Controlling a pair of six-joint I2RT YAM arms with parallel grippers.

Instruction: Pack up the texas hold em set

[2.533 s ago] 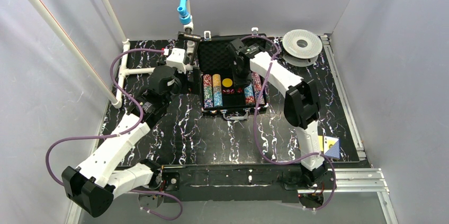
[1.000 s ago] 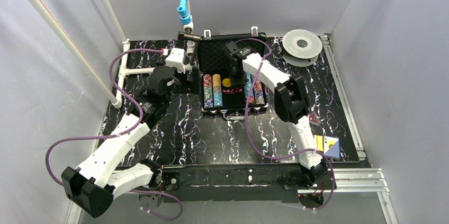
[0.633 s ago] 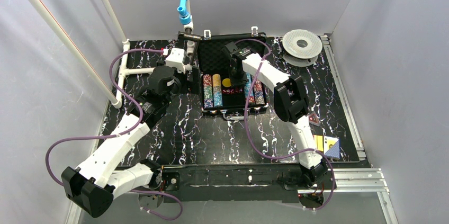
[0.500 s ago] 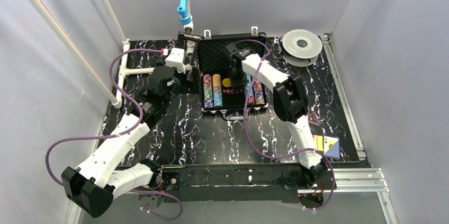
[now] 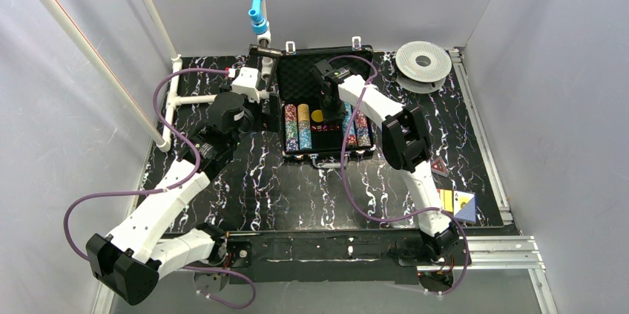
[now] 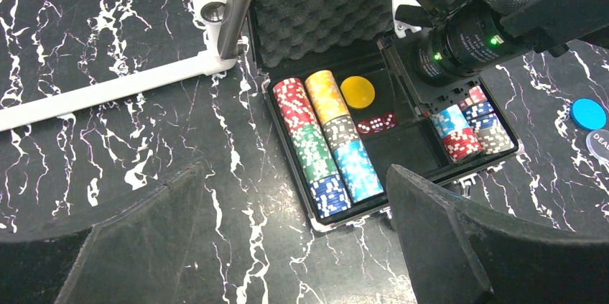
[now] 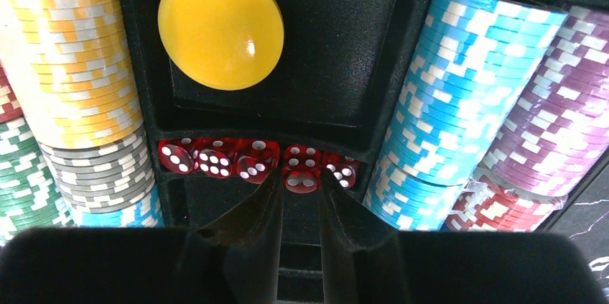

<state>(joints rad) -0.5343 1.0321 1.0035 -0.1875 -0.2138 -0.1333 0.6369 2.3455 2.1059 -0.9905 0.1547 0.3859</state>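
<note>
Right pincer point(image 7: 300, 174) shifted left, gripping red die point(image 7: 301, 182)

The top external camera sat high above and behind the robot, looking down and forward over the whole bench point(image 5: 259, 173) from far off, with the open briefcase point(image 5: 300, 80) small near the back. The left wrist camera looked down at a slant from the briefcase's left side, at middling range. The right wrist camera hung very close above the red dice point(image 7: 255, 162) and yellow disc point(image 7: 220, 27). All three views shared the chip rows point(image 5: 297, 127).
</note>
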